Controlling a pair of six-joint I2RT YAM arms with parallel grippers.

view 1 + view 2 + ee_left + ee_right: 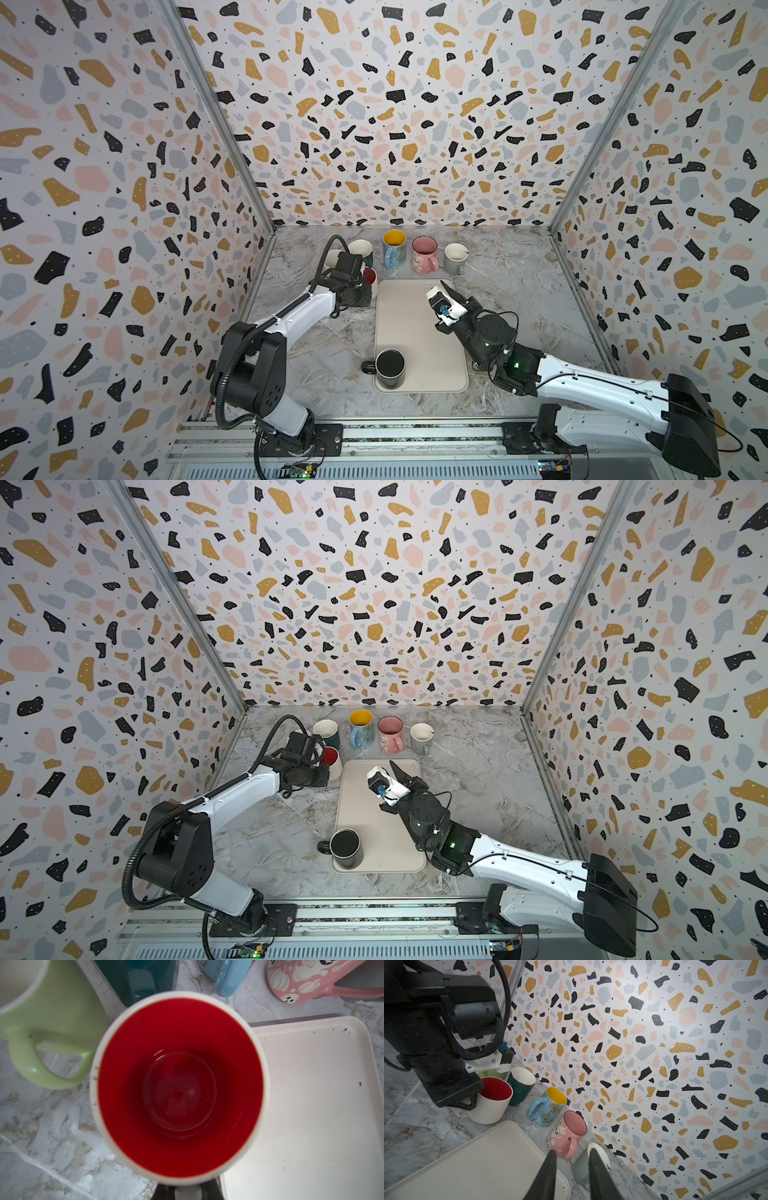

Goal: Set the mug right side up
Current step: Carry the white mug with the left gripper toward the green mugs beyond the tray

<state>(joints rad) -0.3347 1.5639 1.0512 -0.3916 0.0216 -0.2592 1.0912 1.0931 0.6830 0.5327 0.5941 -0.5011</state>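
Both arms pair white shells with black joint housings. A ribbed black conduit [508, 999] runs along the left arm [299, 309]; the right arm [590, 384] carries a thin black wire, a green light [516, 365] and black tapered fingers [549, 1174].

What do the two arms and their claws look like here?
The left arm and right arm have white shells and black joints. A black ribbed hose loops along the left; thin black cables and a green light mark the right. Left claw and tapered right claw are black.

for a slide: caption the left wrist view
Left hand holding the red-lined mug upright, beside the tray and green mug.
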